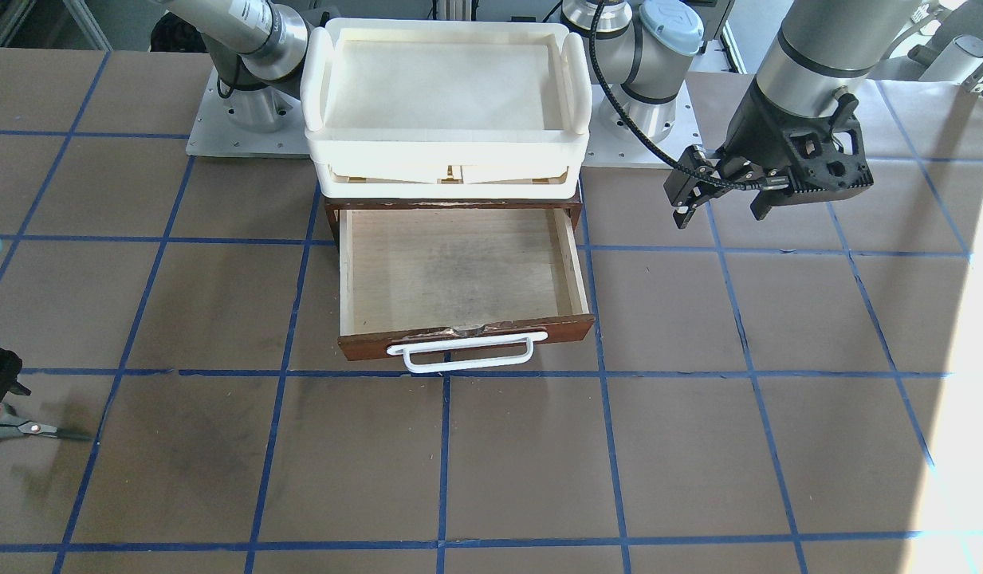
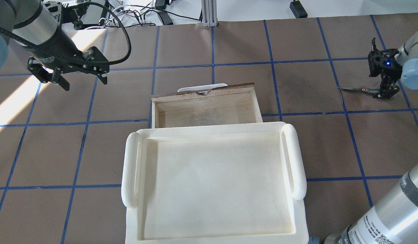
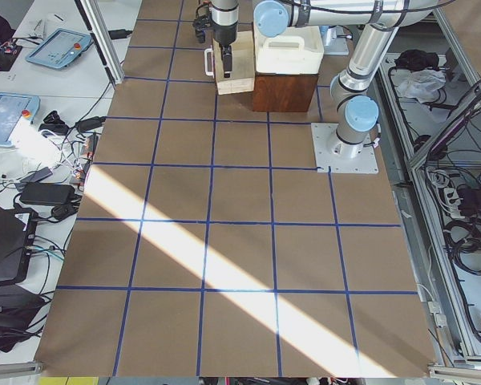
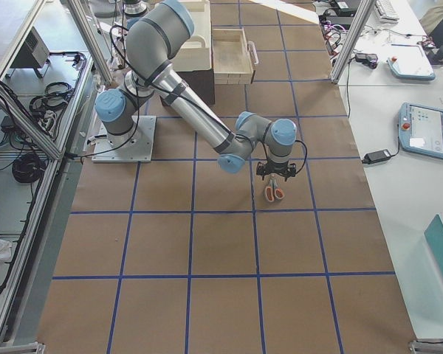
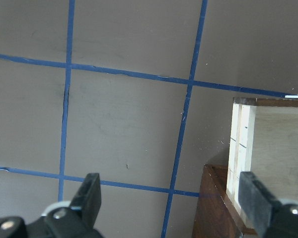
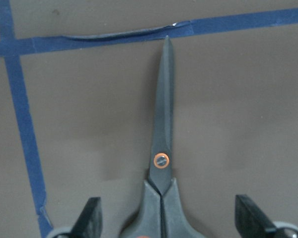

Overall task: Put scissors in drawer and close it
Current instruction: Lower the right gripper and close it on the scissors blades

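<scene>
1. The right gripper (image 6: 169, 220) is hanging low over the scissors (image 6: 161, 148). Its two fingers (image 6: 92, 215) are spread wide, one on each side of the handles, and they are touching neither. It is pinching nothing.
2. The left gripper (image 2: 83, 81) is also standing spread and empty. In the overhead view it is hovering at about 9 o'clock of the drawer (image 2: 205, 108), well apart from it.
3. The scissors are lying flat on the table (image 2: 229, 44), at about 3 o'clock of the drawer in the overhead view and well apart from it. The blades are lying together and pointing to 9 o'clock, toward the drawer. In the right wrist view the tip is pointing to 12 o'clock and reaching a blue tape line (image 6: 114, 35).
4. The drawer is standing pulled out under the white tray (image 2: 212, 128), and its bottom is showing bare.
5. I am judging the scissors to be light and stiff. The dark blades are looking thin, smooth and probably slippery, and the whole pair is sitting very low on the table.
6. The best hold is probably across the thick neck of the handles, just at 6 o'clock of the silver screw in the wrist view. If the fingers are closing farther back on the loops, the pair may be swinging or opening in the grip.
</scene>
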`<action>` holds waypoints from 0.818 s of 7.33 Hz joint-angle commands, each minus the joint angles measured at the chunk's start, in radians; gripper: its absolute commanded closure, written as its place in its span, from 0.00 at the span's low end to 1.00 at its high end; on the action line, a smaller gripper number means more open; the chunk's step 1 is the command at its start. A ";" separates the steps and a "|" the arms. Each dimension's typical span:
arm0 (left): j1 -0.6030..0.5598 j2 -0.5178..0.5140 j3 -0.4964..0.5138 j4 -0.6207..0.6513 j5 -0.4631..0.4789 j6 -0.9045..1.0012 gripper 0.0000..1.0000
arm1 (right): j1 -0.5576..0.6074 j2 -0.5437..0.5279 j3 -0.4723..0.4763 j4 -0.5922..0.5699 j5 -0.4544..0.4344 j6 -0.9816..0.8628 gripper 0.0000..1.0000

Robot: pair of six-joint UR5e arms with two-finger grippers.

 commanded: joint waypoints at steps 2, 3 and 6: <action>0.000 -0.002 0.000 0.000 0.000 0.000 0.00 | 0.000 0.024 0.005 0.000 0.002 -0.058 0.19; 0.000 -0.002 -0.001 0.000 0.000 0.000 0.00 | 0.000 0.024 0.003 0.000 0.002 -0.060 0.30; 0.000 -0.002 -0.004 0.000 0.000 0.000 0.00 | 0.000 0.021 -0.005 0.000 -0.004 -0.050 0.73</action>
